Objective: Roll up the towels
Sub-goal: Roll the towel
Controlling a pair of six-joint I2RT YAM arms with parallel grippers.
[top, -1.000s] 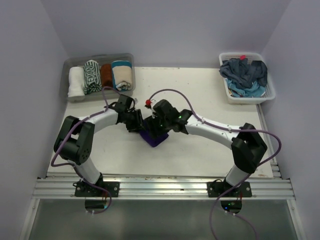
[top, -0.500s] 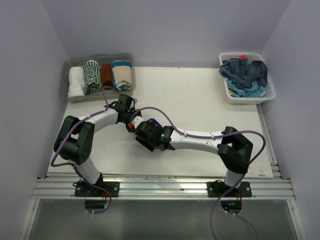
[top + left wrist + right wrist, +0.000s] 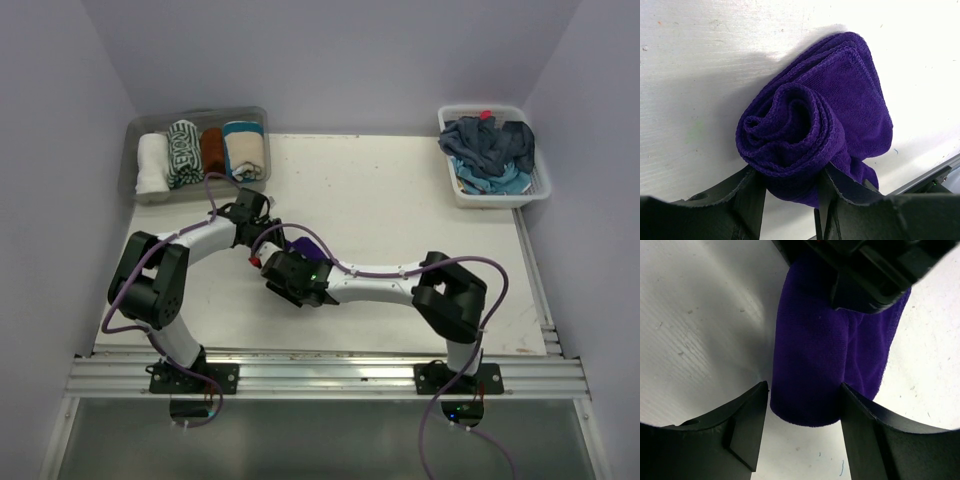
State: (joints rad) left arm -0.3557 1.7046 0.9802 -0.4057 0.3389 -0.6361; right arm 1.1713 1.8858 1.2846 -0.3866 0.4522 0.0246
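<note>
Purple terry-cloth towel [image 3: 840, 100], partly rolled, lies mid-table on your white table [image 3: 420, 190]. Your left gripper [image 3: 790, 187] pinches one end, keeping the coil from unwinding. Your right gripper [image 3: 804, 407] straddles the roll, but whether it is clamped is unclear.

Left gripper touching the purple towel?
Touching. Left wrist view: the left gripper has both fingers pressed into the towel roll, no gap.
</note>
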